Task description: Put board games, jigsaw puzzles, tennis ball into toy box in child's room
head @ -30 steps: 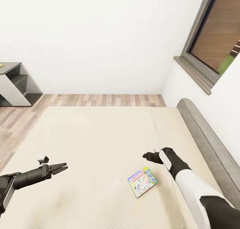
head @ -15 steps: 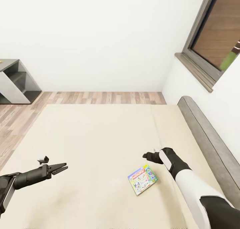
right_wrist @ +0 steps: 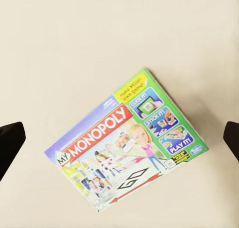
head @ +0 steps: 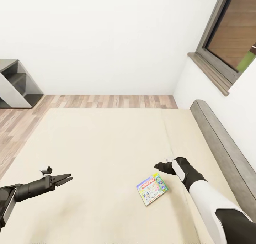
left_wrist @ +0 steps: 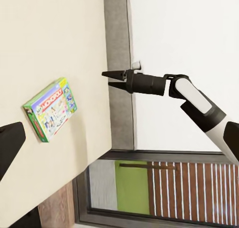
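Observation:
One board game (head: 152, 189), a thin box with a green edge and a red Monopoly logo, lies flat on the beige mattress of the bed (head: 106, 141). My right gripper (head: 159, 165) hovers just above and beyond it, open and holding nothing. In the right wrist view the board game (right_wrist: 127, 146) lies between the spread fingertips (right_wrist: 11, 141). My left gripper (head: 67, 179) hangs open and empty over the mattress, well to the left of the game. The left wrist view looks across to the board game (left_wrist: 50, 108) and the right gripper (left_wrist: 108, 76).
A grey headboard (head: 220, 144) runs along the bed's right side under a dark-framed window (head: 227, 41). The dark grey lower section of the table (head: 14, 84) with its white slanted panel stands at the far left on the wood-plank floor (head: 106, 101).
The whole head view has shifted a little, so the camera moved; the table slid toward the left edge. My right gripper edged slightly to the right. The board game has not moved on the mattress.

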